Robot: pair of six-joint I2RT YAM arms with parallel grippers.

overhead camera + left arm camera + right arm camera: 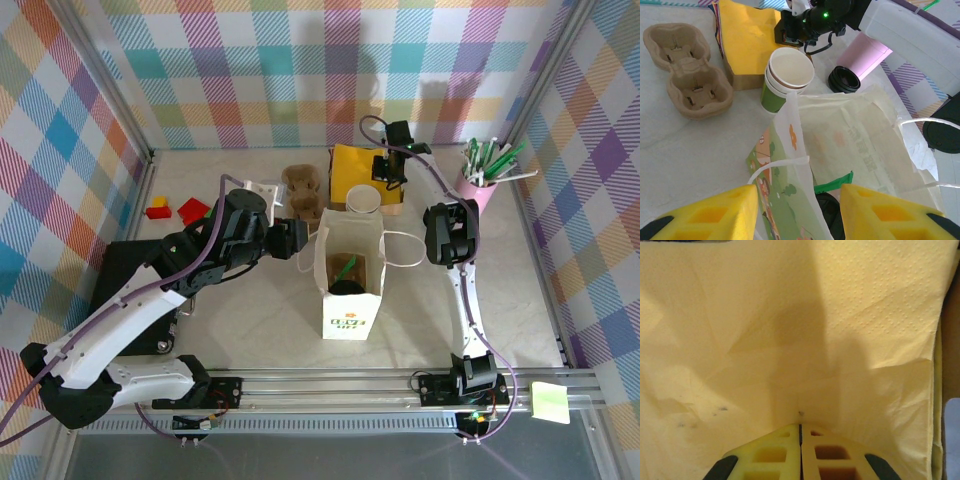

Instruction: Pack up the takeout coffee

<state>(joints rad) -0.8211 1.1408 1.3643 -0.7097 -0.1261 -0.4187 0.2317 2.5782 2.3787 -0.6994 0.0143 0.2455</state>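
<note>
A stack of empty white paper cups with a green lower part stands upright just behind the open white paper bag (pixel 350 300) (pixel 860 135). My left gripper (pixel 303 238) (pixel 799 195) is at the bag's left rim. Its yellow fingers stand apart, with nothing between them. A black round thing and a green strip lie inside the bag. My right gripper (pixel 388 172) (pixel 800 426) is down on the yellow napkins (pixel 355 165) (pixel 790 330) behind the cups. Its fingers are pressed together, resting on the top napkin.
A brown pulp cup tray (pixel 303 190) (pixel 687 67) lies left of the cups. A pink holder (pixel 480 185) (pixel 865 52) with green and white sticks stands at the back right, a black lid (pixel 844 80) beside it. Red and yellow blocks (pixel 175 210) lie at the left.
</note>
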